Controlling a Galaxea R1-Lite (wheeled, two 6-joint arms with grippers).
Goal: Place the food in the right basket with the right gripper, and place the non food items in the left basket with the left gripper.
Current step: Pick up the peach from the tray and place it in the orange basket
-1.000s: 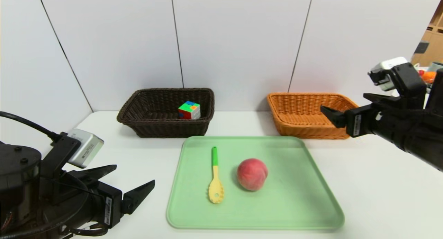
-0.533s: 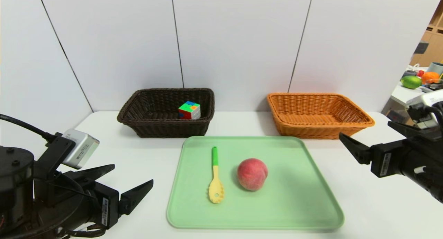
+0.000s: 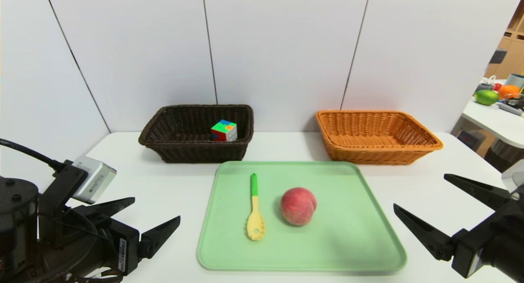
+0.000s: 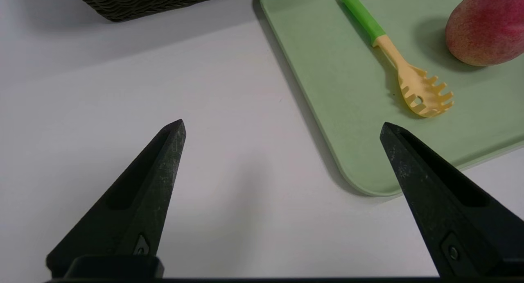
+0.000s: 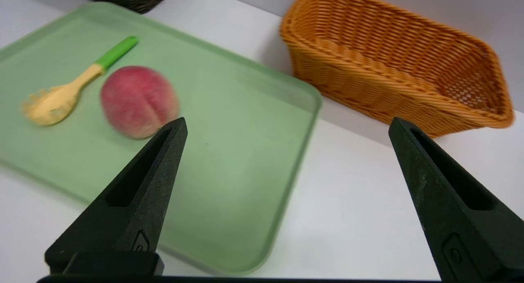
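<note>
A red peach [image 3: 298,206] and a yellow pasta spoon with a green handle [image 3: 255,209] lie side by side on the green tray [image 3: 368,234]. The dark brown left basket [image 3: 163,148] holds a coloured cube [image 3: 224,130]. Nothing shows inside the orange right basket [image 3: 376,152]. My left gripper [image 3: 156,209] hangs open and empty near the table's front left, short of the tray's corner [image 4: 360,180]. Low at the front right, my right gripper [image 3: 420,191] is open and empty. In its wrist view the peach [image 5: 139,100] lies beyond one finger [image 5: 135,201].
White wall panels stand right behind both baskets. A second table [image 3: 491,119] with fruit on it stands off to the far right. Bare white tabletop lies on both sides of the tray.
My right arm has dropped from in front of the orange basket and pulled back to the table's front right, jaws still open. The left arm has barely shifted.
</note>
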